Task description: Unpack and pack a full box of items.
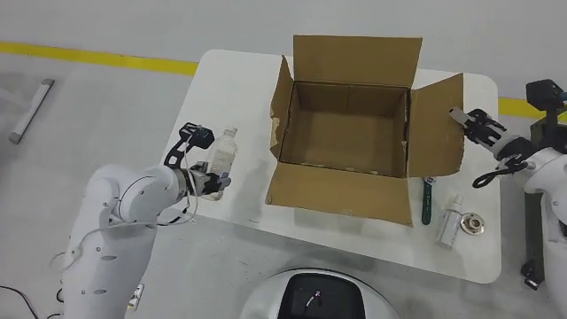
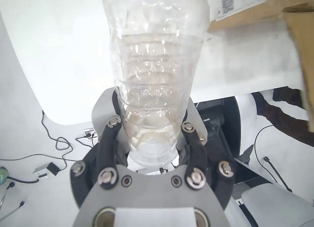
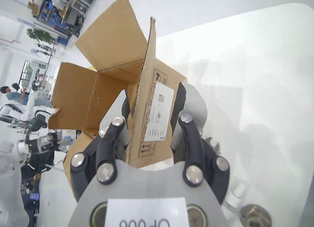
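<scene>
One open brown cardboard box sits mid white counter, with a slim green item, small white bottle and metal disc lying near its right corner. Left wrist view: the left hand pinches a clear plastic bottle at its base, beside the box. Right wrist view: the right hand is spread around the box's right flap.

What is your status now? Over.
Left gripper shut on bottle. Right gripper open around box flap. Tube and small bottle lie beside box.
</scene>
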Controlling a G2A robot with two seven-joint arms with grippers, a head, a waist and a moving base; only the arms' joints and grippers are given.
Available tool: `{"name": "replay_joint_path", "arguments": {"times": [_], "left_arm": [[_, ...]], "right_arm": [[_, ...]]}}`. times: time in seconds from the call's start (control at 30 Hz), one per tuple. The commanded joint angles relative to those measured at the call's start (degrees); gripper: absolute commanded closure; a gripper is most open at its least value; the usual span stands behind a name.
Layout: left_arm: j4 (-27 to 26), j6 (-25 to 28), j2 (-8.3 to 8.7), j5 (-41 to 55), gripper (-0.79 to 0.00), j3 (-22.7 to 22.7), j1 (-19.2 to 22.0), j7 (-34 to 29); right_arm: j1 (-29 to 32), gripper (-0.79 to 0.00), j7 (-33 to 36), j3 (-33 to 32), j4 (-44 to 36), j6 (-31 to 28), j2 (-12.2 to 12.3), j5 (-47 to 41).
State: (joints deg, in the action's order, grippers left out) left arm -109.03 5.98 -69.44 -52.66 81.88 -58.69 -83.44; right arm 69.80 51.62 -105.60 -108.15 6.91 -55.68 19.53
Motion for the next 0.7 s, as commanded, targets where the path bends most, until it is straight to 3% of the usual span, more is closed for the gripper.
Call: {"name": "replay_joint_path", "arguments": {"times": [0.0,0.13,0.2,0.27,0.67], "left_arm": [[-2.66,-0.64,0.17,1.58,0.000,0.94,0.54,-0.55],[-6.70,-1.92,0.41,5.41,0.000,2.34,3.01,-1.14],[-8.05,-2.65,0.51,7.15,0.000,2.77,4.40,-1.07],[-9.34,-2.78,0.65,7.77,0.000,2.60,5.83,-1.31],[-10.20,-3.27,0.78,7.67,0.000,2.50,6.93,-1.58]], "right_arm": [[-1.07,-0.348,1.77,1.21,1.05,-0.18,0.12,-0.66],[-2.14,-0.289,3.27,3.32,2.04,0.03,0.34,0.00],[-2.13,-0.185,4.09,4.12,2.52,0.44,0.37,-0.86],[-2.04,0.000,4.47,4.65,2.96,0.75,0.42,-1.33],[2.29,0.000,-0.96,6.87,2.97,-0.72,-0.07,-8.68]]}}
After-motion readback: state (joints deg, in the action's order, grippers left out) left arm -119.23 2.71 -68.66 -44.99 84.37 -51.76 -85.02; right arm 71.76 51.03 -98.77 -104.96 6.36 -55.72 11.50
